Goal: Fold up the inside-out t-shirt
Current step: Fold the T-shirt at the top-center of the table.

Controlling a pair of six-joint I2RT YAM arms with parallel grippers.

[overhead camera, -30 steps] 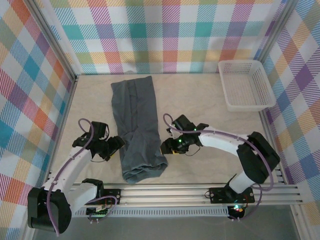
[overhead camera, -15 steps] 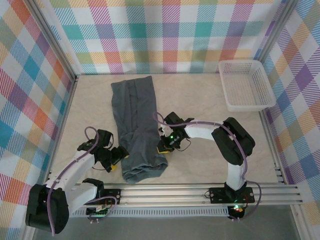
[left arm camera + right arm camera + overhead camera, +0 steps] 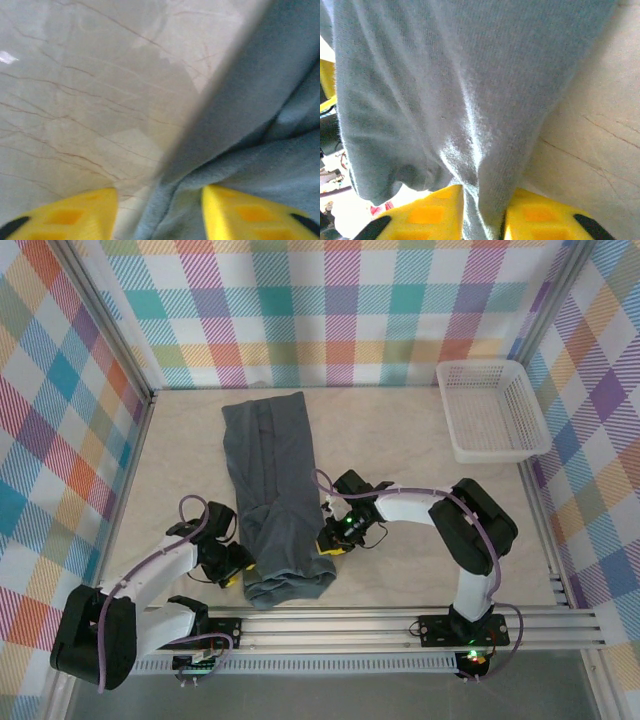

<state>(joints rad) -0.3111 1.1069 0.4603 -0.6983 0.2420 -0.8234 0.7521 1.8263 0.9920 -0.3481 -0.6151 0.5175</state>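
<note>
Inside-out t-shirt, right edge clamped in right jaws, left edge between parted left jaws, table alongside

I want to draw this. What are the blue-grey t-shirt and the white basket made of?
The t-shirt looks like soft knitted cloth, matte: fuzzy surface and limp folds up close. The basket looks like stiff white plastic, probably: open mesh walls hold their shape.
</note>
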